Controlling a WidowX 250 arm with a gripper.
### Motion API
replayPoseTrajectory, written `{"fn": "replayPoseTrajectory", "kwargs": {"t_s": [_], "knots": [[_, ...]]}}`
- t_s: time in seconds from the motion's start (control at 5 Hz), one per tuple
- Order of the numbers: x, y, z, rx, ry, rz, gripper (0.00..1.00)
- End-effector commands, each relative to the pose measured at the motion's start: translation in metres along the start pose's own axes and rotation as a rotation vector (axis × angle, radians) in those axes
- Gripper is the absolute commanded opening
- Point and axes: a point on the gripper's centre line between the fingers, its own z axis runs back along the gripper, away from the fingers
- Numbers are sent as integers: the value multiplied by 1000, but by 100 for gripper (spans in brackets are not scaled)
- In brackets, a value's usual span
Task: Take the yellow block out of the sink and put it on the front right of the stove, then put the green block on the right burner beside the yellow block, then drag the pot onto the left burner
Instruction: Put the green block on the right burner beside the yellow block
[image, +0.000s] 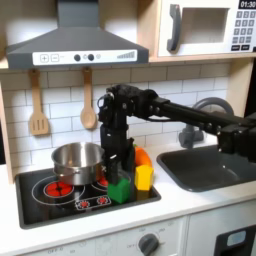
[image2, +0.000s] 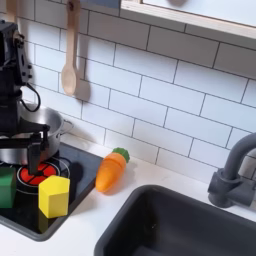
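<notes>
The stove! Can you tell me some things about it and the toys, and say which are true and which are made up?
1. The yellow block sits on the stove. True.
2. The green block is in the sink. False: it sits on the stove beside the yellow block.
3. The pot stands at the back of the stove. True.
4. The orange carrot toy lies inside the pot. False: it lies on the counter beside the stove.
5. Wooden utensils hang on the tiled wall. True.

Arm bent, wrist pointing down; end effector (image: 120, 166) low, fingers seemingly parted.
</notes>
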Motion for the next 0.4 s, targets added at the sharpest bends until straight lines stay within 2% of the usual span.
{"fn": "replayPoseTrajectory", "kwargs": {"t_s": [0.0, 0.2], "knots": [[0, -3, 6, -7, -14, -20, 100], [9, -2, 14, -33, -19, 12, 100]]}}
